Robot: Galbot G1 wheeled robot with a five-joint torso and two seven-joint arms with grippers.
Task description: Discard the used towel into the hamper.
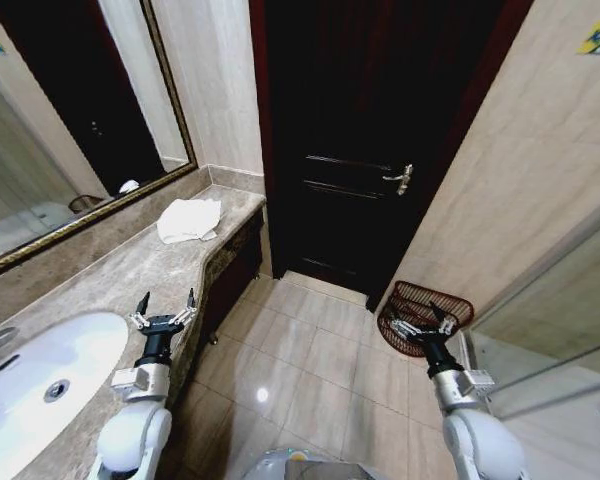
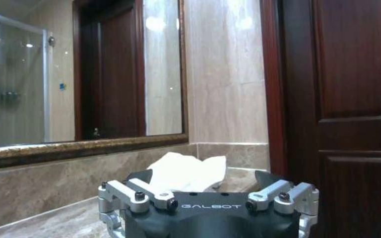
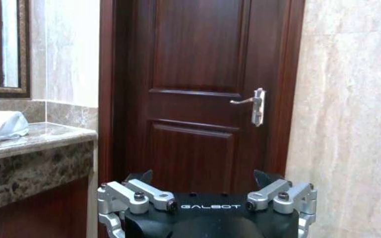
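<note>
1. The towel [image 1: 189,220] is white and crumpled. It lies on the marble bench [image 1: 130,275], at the far end, close to the dark wooden door [image 1: 355,150] and below the framed mirror [image 1: 70,120].
2. The left gripper [image 1: 165,305] hangs above the bench, between the white sink [image 1: 40,375] and the towel, well apart from the towel. Its jaws are spread and hold nothing.
3. In the left wrist view the towel [image 2: 187,172] shows just beyond the left gripper [image 2: 207,186], with the mirror [image 2: 78,74] behind it.
4. The hamper [image 1: 425,318] is a reddish-brown openwork basket. It is on the tiled floor [image 1: 300,350], against the beige wall, to the right of the door.
5. The right gripper [image 1: 420,322] is over the floor, in front of the hamper. Its jaws are spread too and are empty.
6. In the right wrist view the right gripper [image 3: 204,183] faces the door [image 3: 197,99] with its metal handle [image 3: 251,104], and the towel [image 3: 2,125] lies on the bench [image 3: 31,158] at the side.
</note>
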